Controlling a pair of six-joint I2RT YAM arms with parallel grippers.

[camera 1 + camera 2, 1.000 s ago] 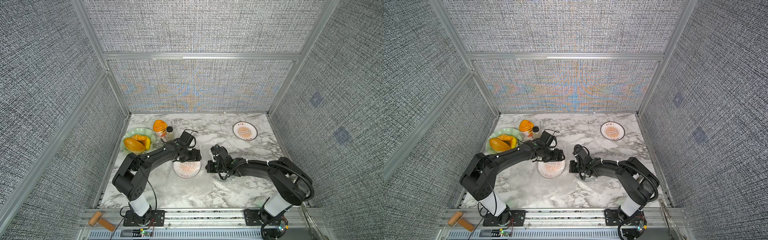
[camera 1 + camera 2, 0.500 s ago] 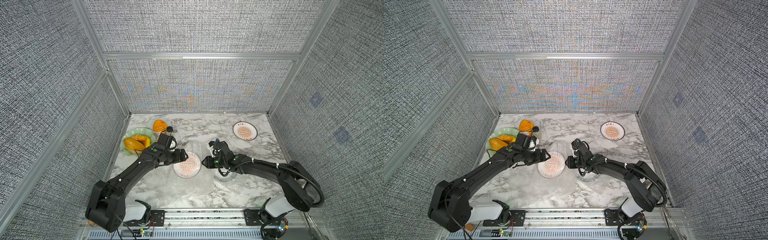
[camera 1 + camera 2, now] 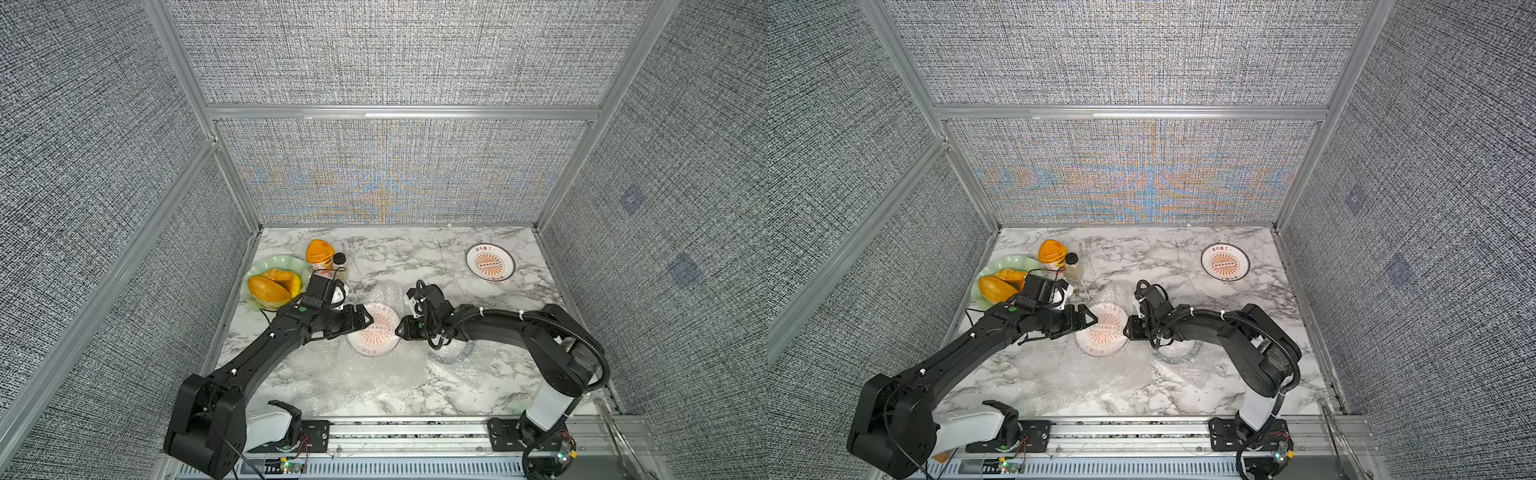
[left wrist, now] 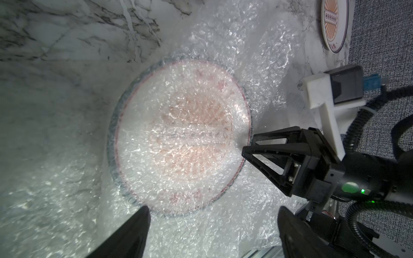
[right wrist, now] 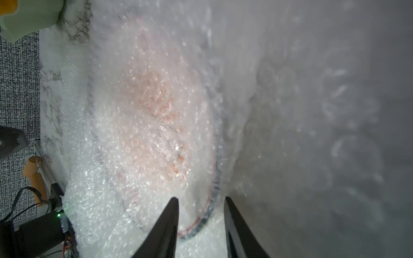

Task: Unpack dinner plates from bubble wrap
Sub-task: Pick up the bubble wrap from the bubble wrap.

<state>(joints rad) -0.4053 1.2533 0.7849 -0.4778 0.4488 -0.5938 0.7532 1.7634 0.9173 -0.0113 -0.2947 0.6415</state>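
In both top views a dinner plate (image 3: 374, 334) (image 3: 1101, 333) with an orange centre lies mid-table under bubble wrap (image 3: 353, 384) (image 3: 1077, 380). My left gripper (image 3: 368, 322) (image 4: 212, 214) hovers open at its left edge, fingers (image 4: 138, 227) wide apart above the wrap. My right gripper (image 3: 401, 328) (image 5: 201, 201) sits at the plate's right edge, open a little, the wrapped rim (image 5: 205, 219) in the gap. A bare sunburst plate (image 3: 489, 262) (image 3: 1225, 262) rests at the back right. A green-rimmed plate (image 3: 455, 357) lies wrapped beneath my right arm.
A pale green dish (image 3: 259, 270) with orange food stands at the left wall. An orange-lidded cup (image 3: 320, 252) and a black-capped bottle (image 3: 339, 261) stand behind it. Grey mesh walls close three sides. A metal rail (image 3: 415, 428) runs along the front.
My right gripper has slid left to the wrapped plate's edge and opened from shut. My left arm has stretched out low, its gripper shifting slightly left and opening wider.
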